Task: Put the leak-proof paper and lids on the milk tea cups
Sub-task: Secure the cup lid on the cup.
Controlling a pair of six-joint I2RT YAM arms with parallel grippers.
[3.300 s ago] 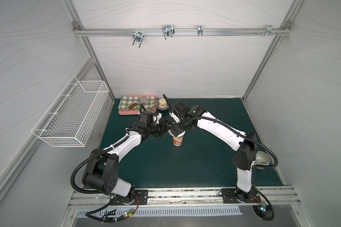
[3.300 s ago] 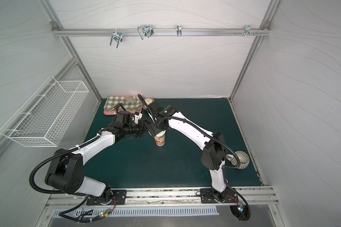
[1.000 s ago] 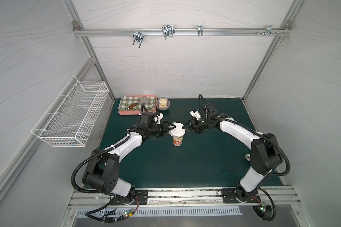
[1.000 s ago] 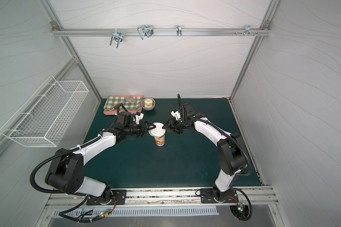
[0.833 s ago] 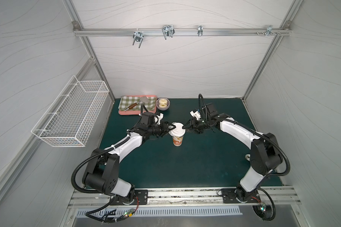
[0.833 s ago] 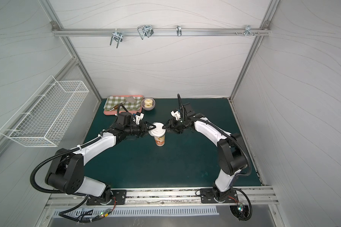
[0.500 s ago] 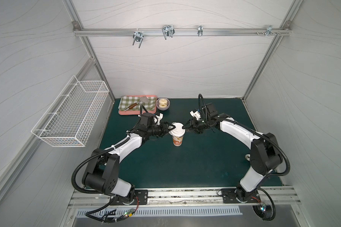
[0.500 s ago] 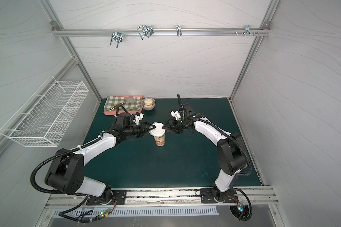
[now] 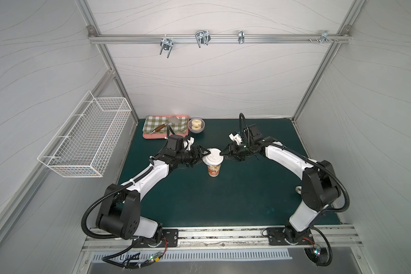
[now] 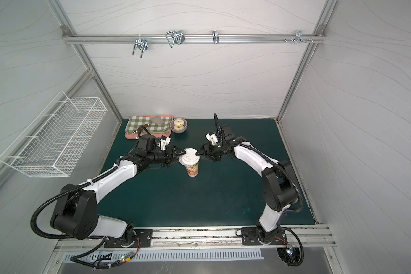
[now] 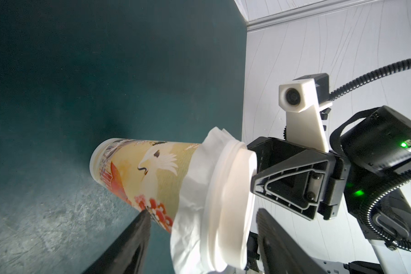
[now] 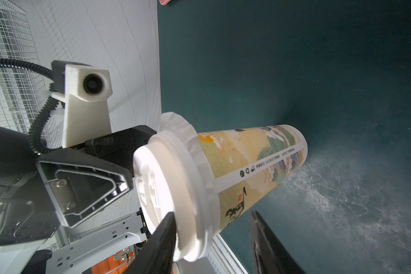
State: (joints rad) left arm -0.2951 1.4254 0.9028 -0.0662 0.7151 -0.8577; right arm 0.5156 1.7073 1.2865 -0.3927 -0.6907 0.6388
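A: Start on the left. How does the left arm point(image 9: 152, 173) sit?

B: Its base lies between 7 and 8 o'clock of the cup point(image 9: 214, 169). The white forearm slants toward 2 o'clock and ends at the cup's 9 o'clock. The left gripper point(image 9: 202, 153) is rolled sideways with its jaws wide apart. 1 finger is beside the cup wall and the other is past the top of the lid point(image 9: 213, 155).

A: And the paper?

B: The leak-proof paper point(image 11: 192, 180) is draped over the cup's mouth under the lid, and its crumpled edge hangs below the rim. The cup stands upright in the middle of the mat point(image 9: 223, 204).

A: The right side?

B: The right arm point(image 9: 285, 159) is based between 4 and 5 o'clock. It bends at the elbow and reaches toward 10 o'clock, to the cup's 3 o'clock. The right gripper point(image 9: 223, 154) is also rolled with its jaws wide apart, the lid's edge between them.
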